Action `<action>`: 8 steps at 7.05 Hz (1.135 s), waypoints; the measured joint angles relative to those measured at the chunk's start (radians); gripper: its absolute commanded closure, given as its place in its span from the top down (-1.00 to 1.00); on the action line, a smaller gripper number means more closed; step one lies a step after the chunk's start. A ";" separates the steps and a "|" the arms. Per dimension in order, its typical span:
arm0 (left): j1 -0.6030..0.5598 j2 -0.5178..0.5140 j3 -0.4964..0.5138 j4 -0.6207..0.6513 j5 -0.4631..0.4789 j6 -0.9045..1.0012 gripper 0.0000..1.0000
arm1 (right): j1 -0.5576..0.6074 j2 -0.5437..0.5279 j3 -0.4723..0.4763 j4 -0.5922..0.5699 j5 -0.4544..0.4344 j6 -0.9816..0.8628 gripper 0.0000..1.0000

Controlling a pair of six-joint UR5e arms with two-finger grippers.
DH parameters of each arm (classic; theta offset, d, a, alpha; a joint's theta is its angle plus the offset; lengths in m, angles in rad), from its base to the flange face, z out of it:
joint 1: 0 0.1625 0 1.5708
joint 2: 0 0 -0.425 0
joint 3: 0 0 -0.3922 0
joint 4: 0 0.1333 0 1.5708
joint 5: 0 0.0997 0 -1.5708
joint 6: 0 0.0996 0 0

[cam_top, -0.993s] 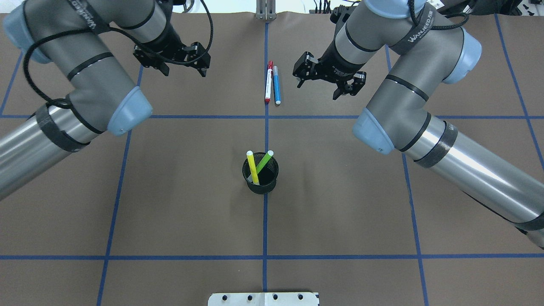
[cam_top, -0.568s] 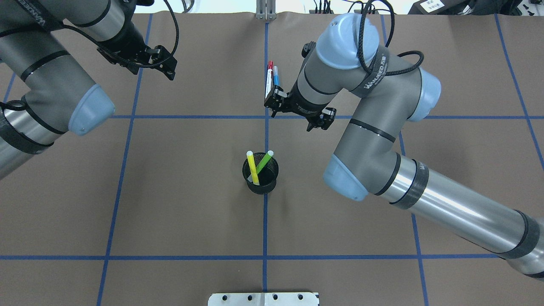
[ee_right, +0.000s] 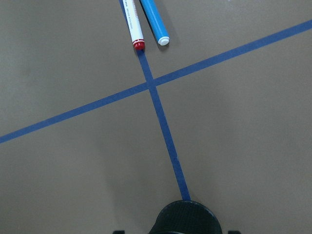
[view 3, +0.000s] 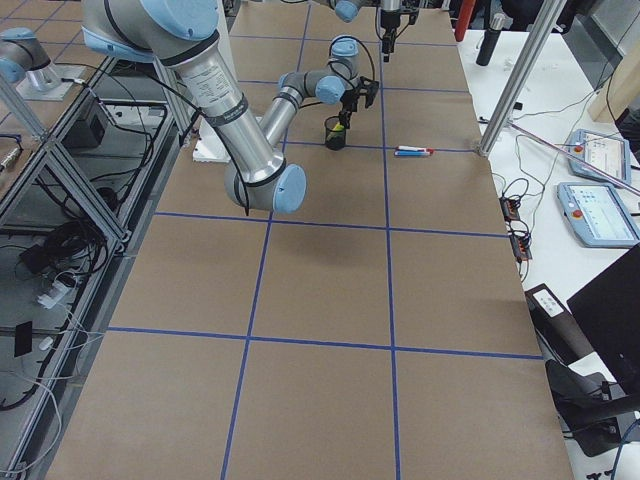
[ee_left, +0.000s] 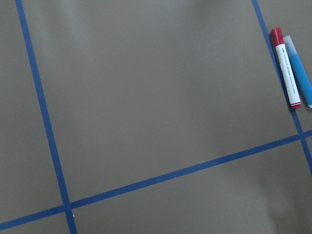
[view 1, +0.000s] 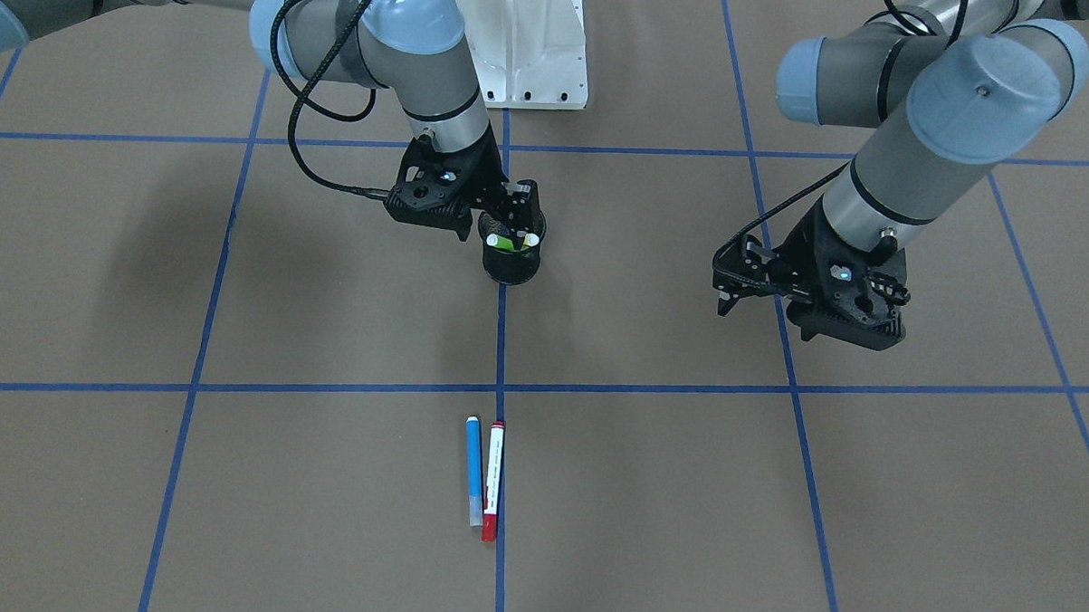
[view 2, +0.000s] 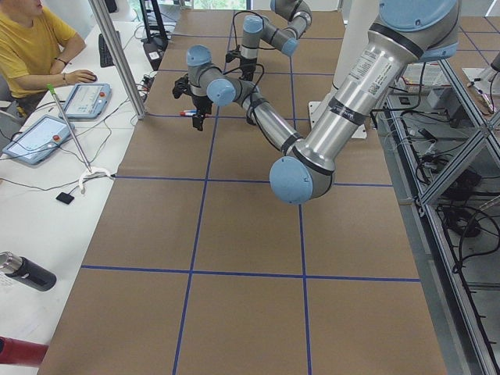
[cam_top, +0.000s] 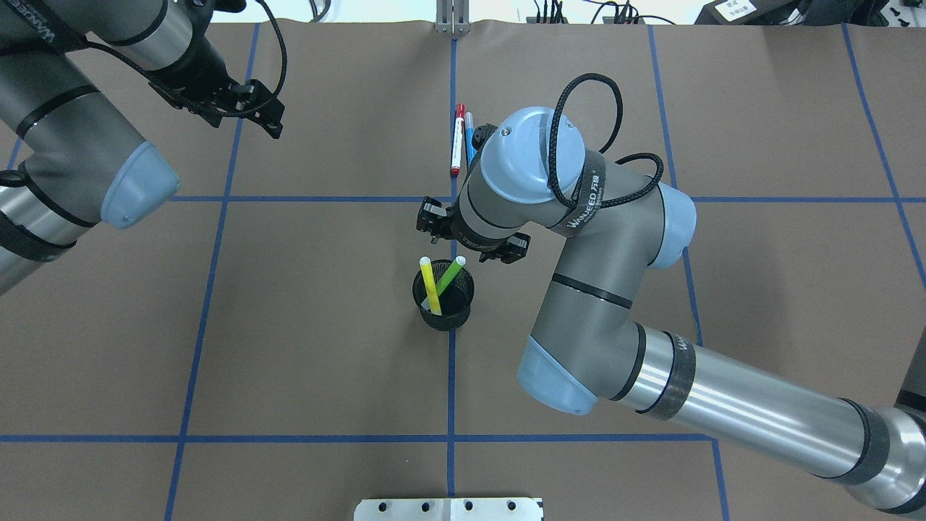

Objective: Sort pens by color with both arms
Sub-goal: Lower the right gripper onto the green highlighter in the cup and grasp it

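right pincer (view 1: 519, 216) spread, empty, just beside yellow pen (cam_top: 430, 284), green pen (cam_top: 448, 276) | left pincer (view 1: 726, 283) spread, empty, well apart

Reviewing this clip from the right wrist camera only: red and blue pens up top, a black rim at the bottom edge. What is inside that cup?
Observer: The black mesh cup holds the yellow pen and the green pen, which lean across each other.
Operator: Is the right gripper carrying anything?
Observer: No. The right gripper hangs open and empty close to the cup's top.
Operator: And the left one?
Observer: The left gripper hovers open and empty over the table, well to the side of the red pen and the blue pen.
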 measured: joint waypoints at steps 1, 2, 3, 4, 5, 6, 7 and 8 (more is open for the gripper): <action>0.001 0.000 0.001 0.000 0.000 0.000 0.98 | -0.005 -0.003 0.000 0.010 -0.004 -0.002 -0.02; 0.002 0.001 0.002 0.000 0.000 0.000 0.98 | -0.007 -0.012 -0.001 0.039 -0.006 -0.007 -0.04; 0.003 0.001 0.003 0.000 0.000 0.000 0.98 | -0.007 -0.029 -0.003 0.085 -0.006 -0.011 -0.05; 0.003 0.001 0.003 0.000 0.000 -0.001 0.98 | -0.009 -0.044 -0.007 0.122 -0.006 -0.014 -0.05; 0.003 0.001 0.003 0.000 0.000 -0.001 0.98 | -0.012 -0.052 -0.012 0.139 -0.009 -0.016 -0.08; 0.004 0.001 0.003 0.000 0.001 -0.001 0.98 | -0.018 -0.055 -0.015 0.144 -0.011 -0.018 -0.13; 0.004 0.001 0.003 0.000 0.000 -0.001 0.98 | -0.024 -0.055 -0.017 0.146 -0.011 -0.018 -0.28; 0.004 0.001 0.002 -0.001 0.000 -0.001 0.98 | -0.026 -0.054 -0.018 0.146 -0.011 -0.020 -0.39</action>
